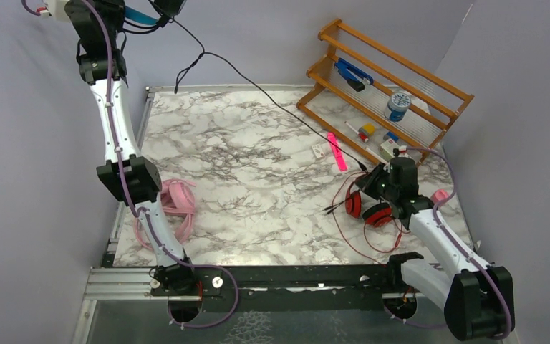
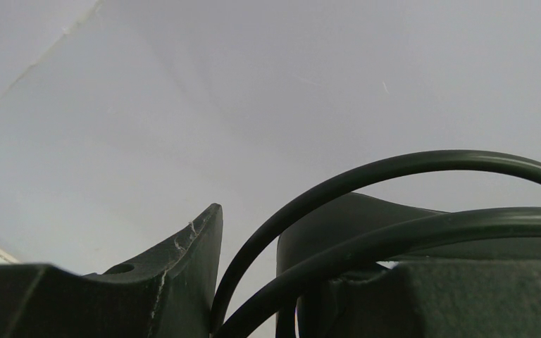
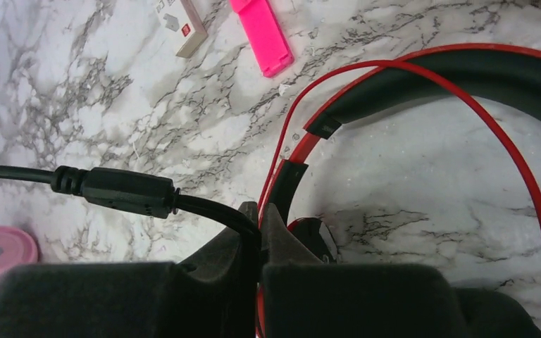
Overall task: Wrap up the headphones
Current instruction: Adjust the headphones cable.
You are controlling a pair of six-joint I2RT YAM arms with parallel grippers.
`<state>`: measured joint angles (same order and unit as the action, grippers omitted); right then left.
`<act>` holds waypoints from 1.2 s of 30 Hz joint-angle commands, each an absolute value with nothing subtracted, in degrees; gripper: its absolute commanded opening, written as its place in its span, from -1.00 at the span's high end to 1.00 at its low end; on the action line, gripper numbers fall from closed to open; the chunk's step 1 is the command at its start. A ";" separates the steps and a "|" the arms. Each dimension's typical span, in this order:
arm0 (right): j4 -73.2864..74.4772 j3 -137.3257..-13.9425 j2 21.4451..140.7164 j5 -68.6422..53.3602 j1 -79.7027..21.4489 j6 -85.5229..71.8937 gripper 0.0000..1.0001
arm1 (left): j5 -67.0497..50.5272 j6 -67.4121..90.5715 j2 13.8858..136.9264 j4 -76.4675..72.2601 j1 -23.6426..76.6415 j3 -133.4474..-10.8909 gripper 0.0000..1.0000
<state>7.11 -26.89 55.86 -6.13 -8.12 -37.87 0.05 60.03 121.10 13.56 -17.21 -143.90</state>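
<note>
Up at the far-left corner, the left arm held high off the table [image 1: 258,179], and there were the black headphones [image 1: 142,14] with the blue band, right up at the left gripper [image 2: 250,232]. Its jaws stood partway apart with loops of black cable [image 1: 258,89] running between them; whether they actually clamped anything, I could not tell. Now follow that cable: it ran in one long diagonal, down from high at the far left across the marble to the near right, and there the right gripper [image 3: 260,211] had it pinched, jaws closed tight on the wire just past a thicker inline piece. So the cable's long axis pointed straight from one gripper to the other, the headset end with the left arm and the loose end with the right. Winding it, by my reading, would mean carrying that right-hand end back up the diagonal. Watch the red headphones [image 1: 372,211], lying just under the right gripper, their red wire close by. The pink headphones [image 1: 175,204] lay on the marble beside the left arm.
</note>
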 commanded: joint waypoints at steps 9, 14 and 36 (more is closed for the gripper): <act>8.89 -41.42 64.44 -29.16 -10.79 -16.85 -0.34 | -5.97 60.83 104.03 10.83 -13.93 -127.28 1.00; 3.63 -46.56 68.30 -34.63 -16.19 -13.02 -0.66 | -8.62 60.67 98.92 11.05 -10.53 -121.92 1.00; -34.95 -85.26 107.22 -52.73 -29.95 -21.19 -0.96 | -15.89 62.34 89.02 13.71 3.09 -114.18 1.00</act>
<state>-28.80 -81.65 104.01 -49.82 -27.97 -20.56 -12.12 59.61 92.03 16.10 1.74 -114.04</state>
